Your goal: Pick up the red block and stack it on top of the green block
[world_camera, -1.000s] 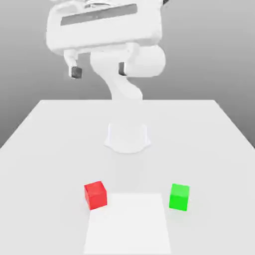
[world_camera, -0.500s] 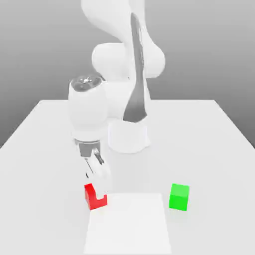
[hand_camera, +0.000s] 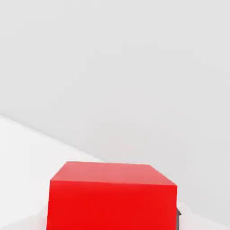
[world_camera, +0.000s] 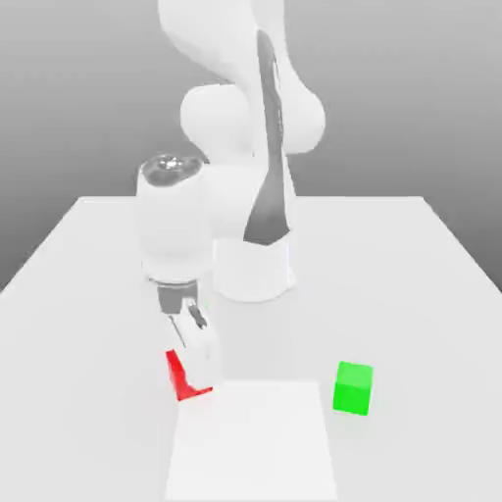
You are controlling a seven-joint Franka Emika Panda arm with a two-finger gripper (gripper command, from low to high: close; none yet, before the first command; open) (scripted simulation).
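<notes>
your gripper point(world_camera: 196, 355) has just clenched on the red block point(world_camera: 182, 377), which a moment ago sat between open jaws, near the table point(world_camera: 392, 255) front on the exterior view's left. the grasp looks made; lift next toward the green block point(world_camera: 353, 388), well apart rightward.

A plain white table point(world_camera: 88, 265) stretches across the exterior view, its matte top evenly lit with only soft, faint shadows, and its far edge runs straight across the picture while the side edges slant outward toward the camera. Near the front edge lies a slightly brighter white square patch point(world_camera: 253, 441), flat on the surface and set about midway between the exterior view's left and right. Behind the table the backdrop point(world_camera: 431, 98) is a smooth grey gradient, paler toward the top and darkening toward the table's far edge, with no seam or corner to tell wall from floor.
</notes>
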